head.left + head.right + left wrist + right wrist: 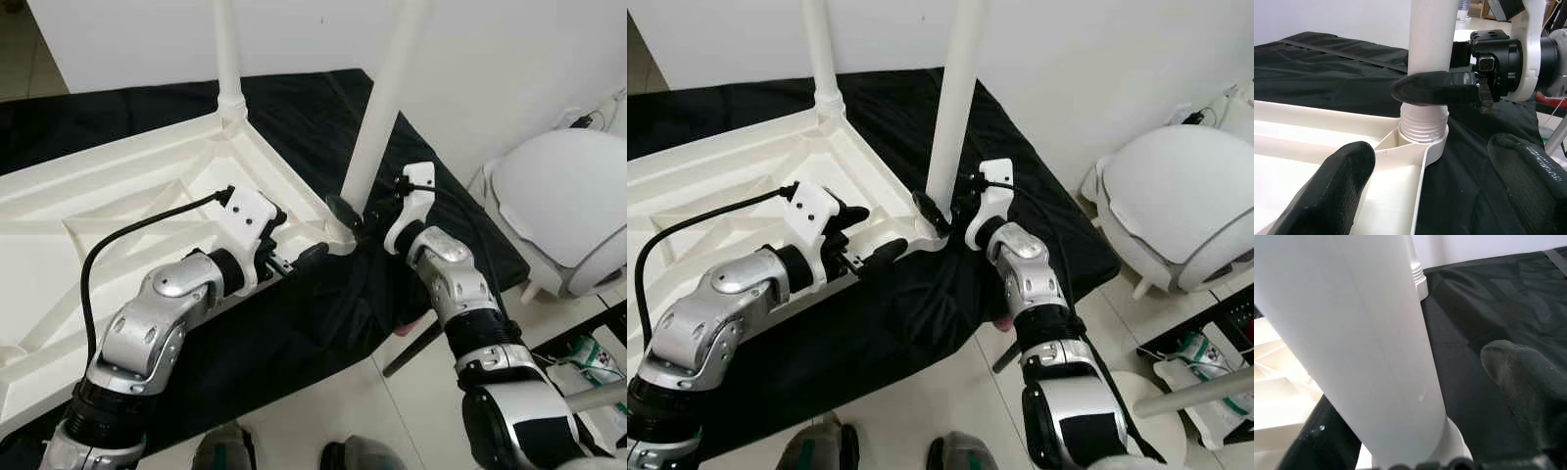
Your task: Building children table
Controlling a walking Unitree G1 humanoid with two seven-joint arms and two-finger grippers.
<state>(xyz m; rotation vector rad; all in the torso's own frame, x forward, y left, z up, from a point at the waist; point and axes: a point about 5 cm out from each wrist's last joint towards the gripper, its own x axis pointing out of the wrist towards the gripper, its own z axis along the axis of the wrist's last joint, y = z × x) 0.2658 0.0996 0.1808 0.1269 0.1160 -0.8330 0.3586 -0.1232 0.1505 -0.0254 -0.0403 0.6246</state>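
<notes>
Table (127, 196): white plastic, upside down on black cloth (313, 108).
Leg (377, 127): upright in corner socket, thread showing.
Right gripper (950, 211): fingers open around leg.
Left gripper (867, 235): fingers spread apart, holding nothing.

1. I see a raised surface draped in a black cloth (323, 127); the cloth covers it completely and hangs over the near edge in folds, so I cannot tell what lies beneath.
2. Lying directly on the cloth is an upside-down white plastic tabletop (118, 211), its ribbed underside facing up.
3. The tabletop's near corner sits close to the draped edge, and its far corner lies further back on the cloth.
4. To the robot's right of the tabletop, a bare stretch of cloth runs to the corner.
5. Below the draped edge I see a pale tiled floor (323, 411).
</notes>
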